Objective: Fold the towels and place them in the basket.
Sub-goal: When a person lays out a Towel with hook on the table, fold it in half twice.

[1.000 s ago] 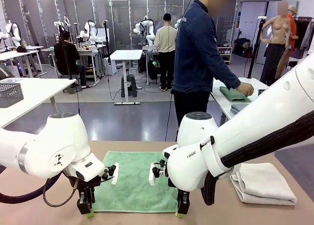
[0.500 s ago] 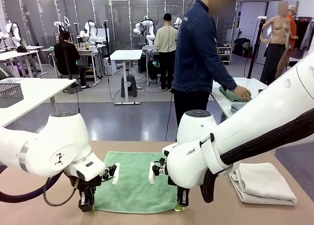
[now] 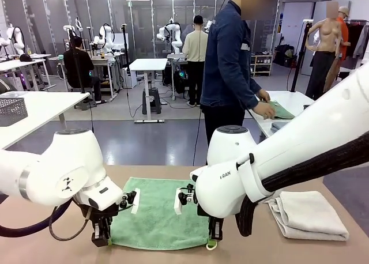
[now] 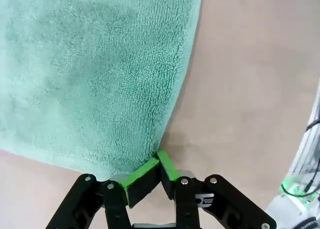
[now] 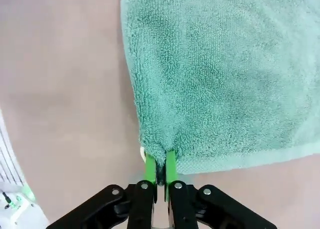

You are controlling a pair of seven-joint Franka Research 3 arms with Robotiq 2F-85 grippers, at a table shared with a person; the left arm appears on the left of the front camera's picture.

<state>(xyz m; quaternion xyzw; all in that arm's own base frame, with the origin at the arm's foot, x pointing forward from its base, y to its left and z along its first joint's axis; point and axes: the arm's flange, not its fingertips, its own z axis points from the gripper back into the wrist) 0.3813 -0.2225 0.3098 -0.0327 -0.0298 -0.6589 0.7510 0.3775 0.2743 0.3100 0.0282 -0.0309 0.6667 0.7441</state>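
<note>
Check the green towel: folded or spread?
Spread: the green towel lies flat, one layer, on the table; left hand is at one near corner and right hand pinches the other.

You see the mint towel [image 4: 90, 64] as looped, matt terry cloth; the table top looks smooth and matt; the arm shells [image 3: 63, 172] are glossy white plastic.

The table [image 3: 271, 249] has a plain tan top. A green towel [image 3: 158, 209] lies spread open in a single layer near the middle of it, reaching close to the near edge. To the right, well apart from it, an off-white towel [image 3: 311, 215] lies folded in soft layers on the bare top.
</note>
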